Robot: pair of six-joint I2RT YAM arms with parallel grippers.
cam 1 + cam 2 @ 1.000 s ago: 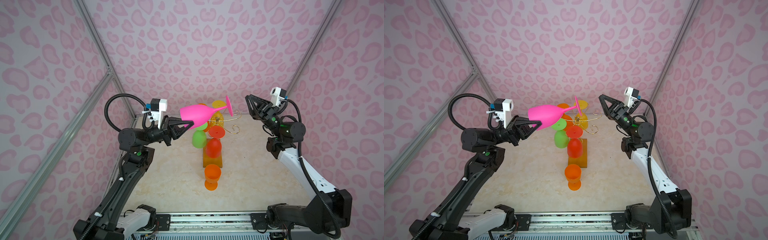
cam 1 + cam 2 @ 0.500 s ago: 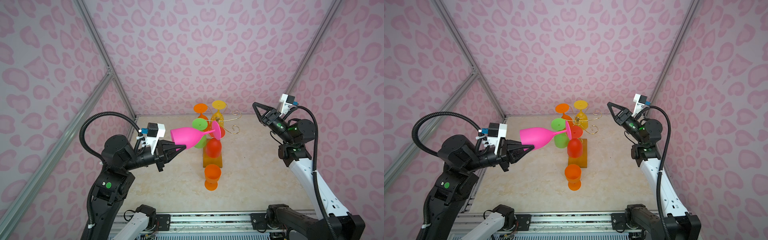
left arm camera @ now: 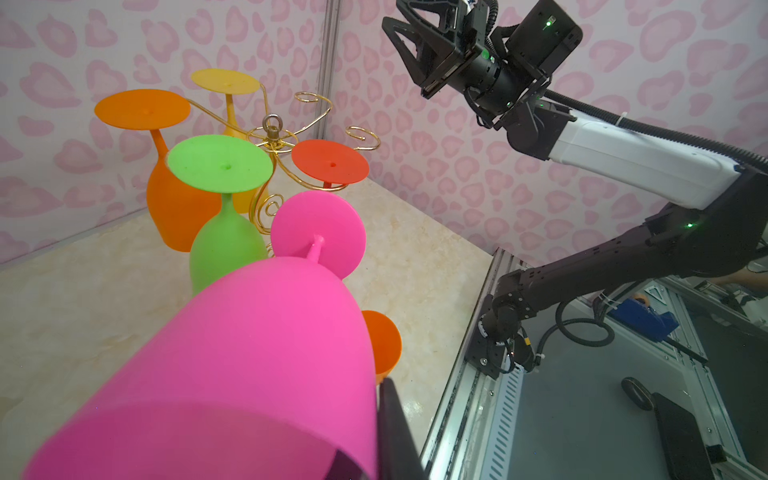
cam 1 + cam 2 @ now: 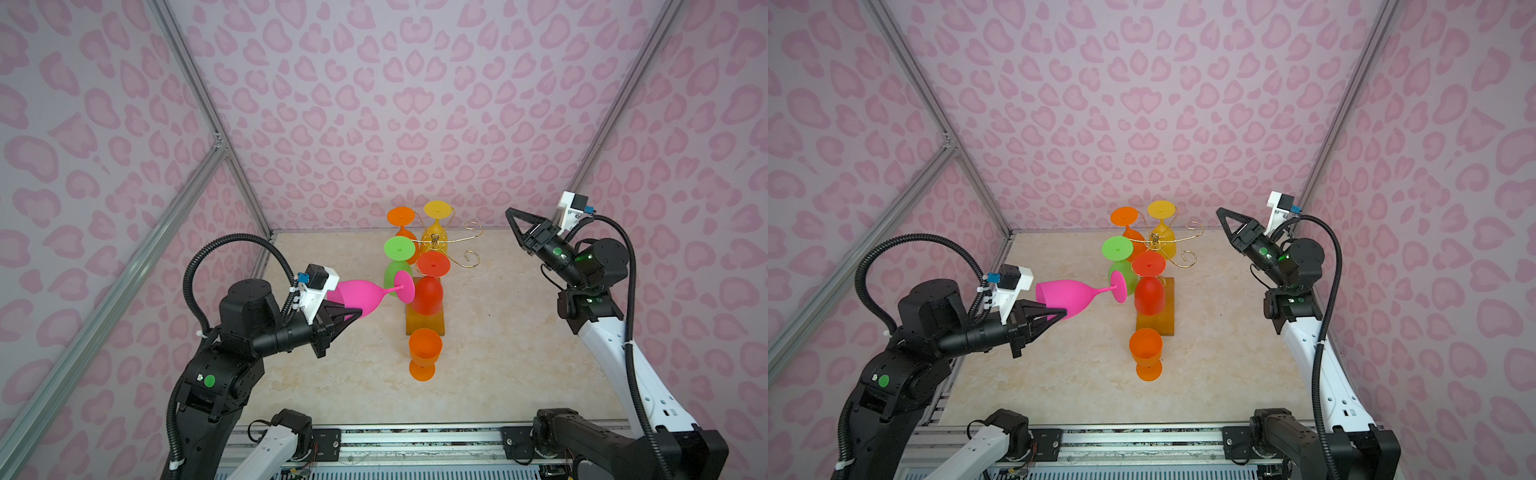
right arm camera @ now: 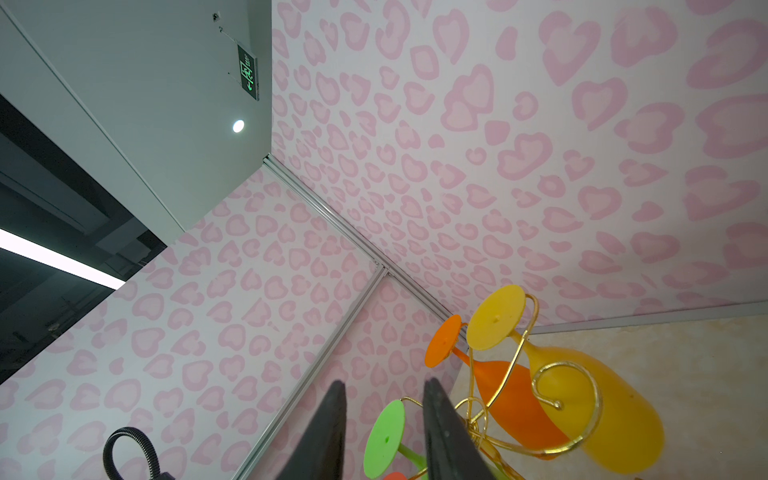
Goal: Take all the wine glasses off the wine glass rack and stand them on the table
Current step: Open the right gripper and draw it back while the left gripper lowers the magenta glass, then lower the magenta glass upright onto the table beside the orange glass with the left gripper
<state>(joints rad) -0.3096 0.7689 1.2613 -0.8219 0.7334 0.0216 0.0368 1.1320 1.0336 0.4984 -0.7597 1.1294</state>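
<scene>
Wine glass (image 4: 360, 296), pink, sideways, rim pinched tight in left gripper (image 4: 352, 306). Foot near green glass (image 4: 396, 272): careless swing may knock it off wine glass rack (image 4: 434, 240). Right gripper (image 4: 509, 212) part-open, empty.

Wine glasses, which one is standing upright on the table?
The orange plastic wine glass in front of the rack's amber base; it alone stands mouth-up. Four hang foot-up, and the left gripper holds the pink glass sideways.
</scene>
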